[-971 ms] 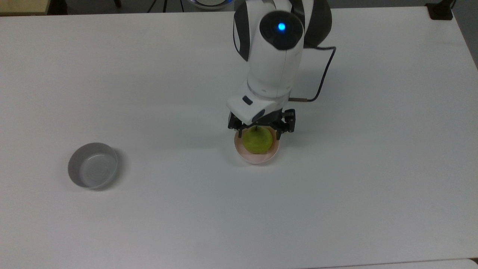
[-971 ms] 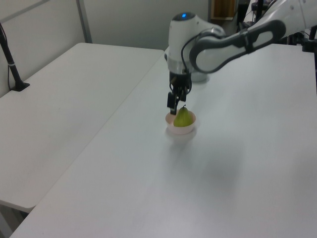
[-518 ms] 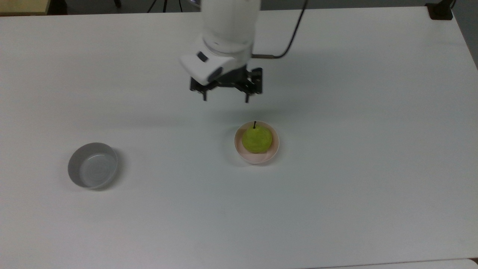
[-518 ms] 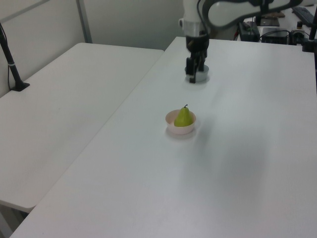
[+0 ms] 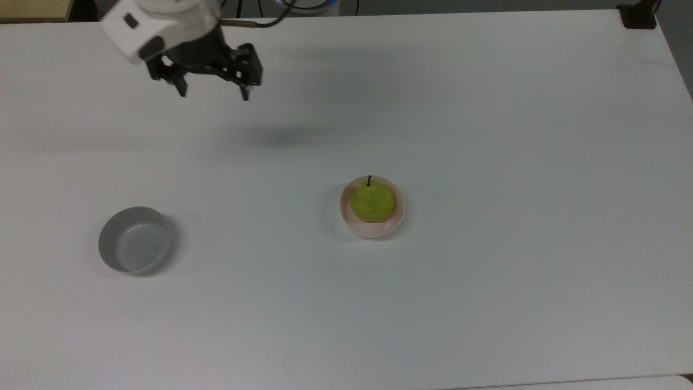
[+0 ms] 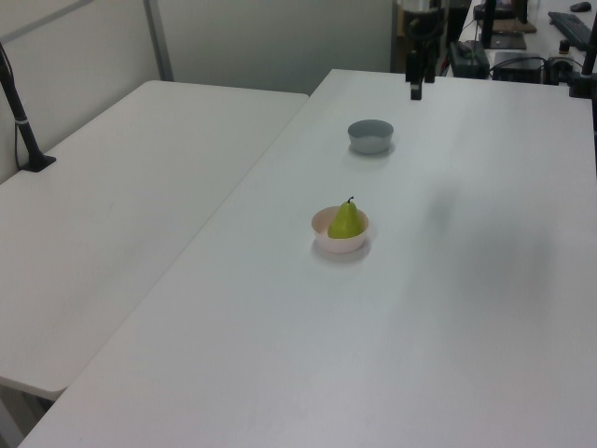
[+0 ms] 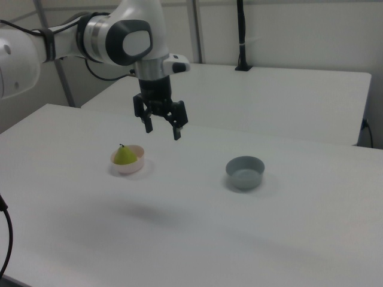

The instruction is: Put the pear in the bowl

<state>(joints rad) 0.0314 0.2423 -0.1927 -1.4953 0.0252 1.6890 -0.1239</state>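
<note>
The pear sits upright in the pale pink bowl, stem up, resting against the inner wall nearer the top view's top; in the left view the same pear stands inside the bowl with its top above the rim. By this look the placing itself is done, and the step in hand is the retreat. The gripper hangs high above the white table, its two fingers spread apart and holding nothing, well away from the bowl toward the top view's upper left; the right view shows it raised clear over the tabletop between the pink bowl and the grey bowl. Little seems left beyond parking the arm; any further motion should stay high and not sweep low across either bowl. The pink bowl lies near the table's middle, far from every edge, so a tip or nudge would not send it off. The grey bowl stands well apart toward the top view's left. Wide bare tabletop surrounds both bowls, leaving free passage.
</note>
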